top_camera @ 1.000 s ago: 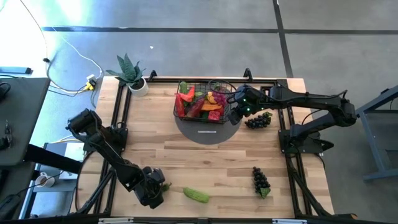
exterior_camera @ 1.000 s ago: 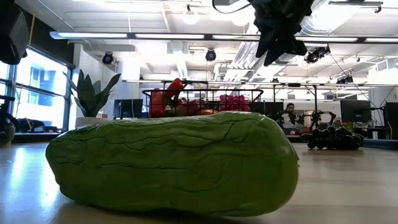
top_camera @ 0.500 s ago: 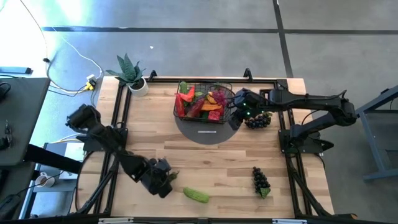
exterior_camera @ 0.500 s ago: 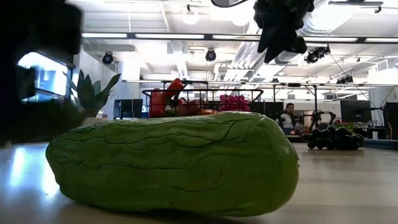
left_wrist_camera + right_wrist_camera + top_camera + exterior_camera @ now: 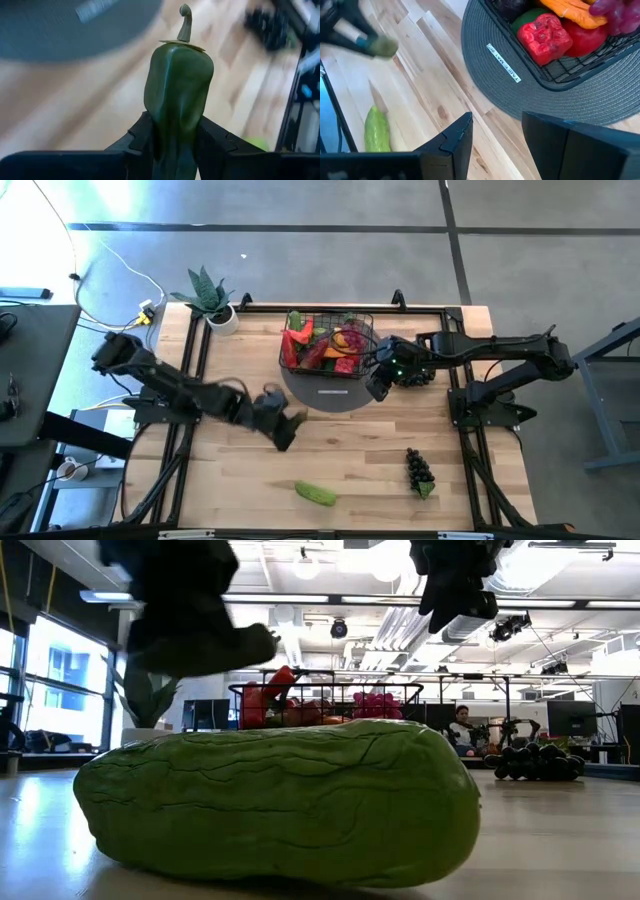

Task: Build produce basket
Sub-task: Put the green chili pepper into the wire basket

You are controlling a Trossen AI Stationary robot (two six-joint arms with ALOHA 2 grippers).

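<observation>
The black wire basket [image 5: 328,340] holds red, orange and green produce and stands on a grey round mat [image 5: 330,394] at the table's far middle. My left gripper [image 5: 284,428] hangs above the table just near-left of the mat, shut on a green pepper [image 5: 177,92]. The low view shows that gripper and pepper as a dark blurred shape [image 5: 190,615]. My right gripper [image 5: 377,387] hovers open over the mat's right edge, with nothing between its fingers [image 5: 455,137]. A green cucumber [image 5: 316,493] lies on its side near the front edge. My left gripper pinches the green pepper between its two fingers [image 5: 141,136], on the sides of its lower body [image 5: 172,135], the end away from the stem. The stem [image 5: 185,22] points away from the gripper. The fingers slant downward from the table's left. The pepper is lifted clear of the table.
A bunch of dark grapes [image 5: 419,470] lies at the front right and another [image 5: 418,375] beside my right gripper. A potted plant [image 5: 210,300] stands at the far left corner. Bare wood lies between the mat and the cucumber.
My left gripper has swung from the near-left edge up and toward the far edge and the mat, taking the green pepper with it, lifted clear. My right gripper has drifted a little toward the near edge, from the basket's right side to the mat's rim.
</observation>
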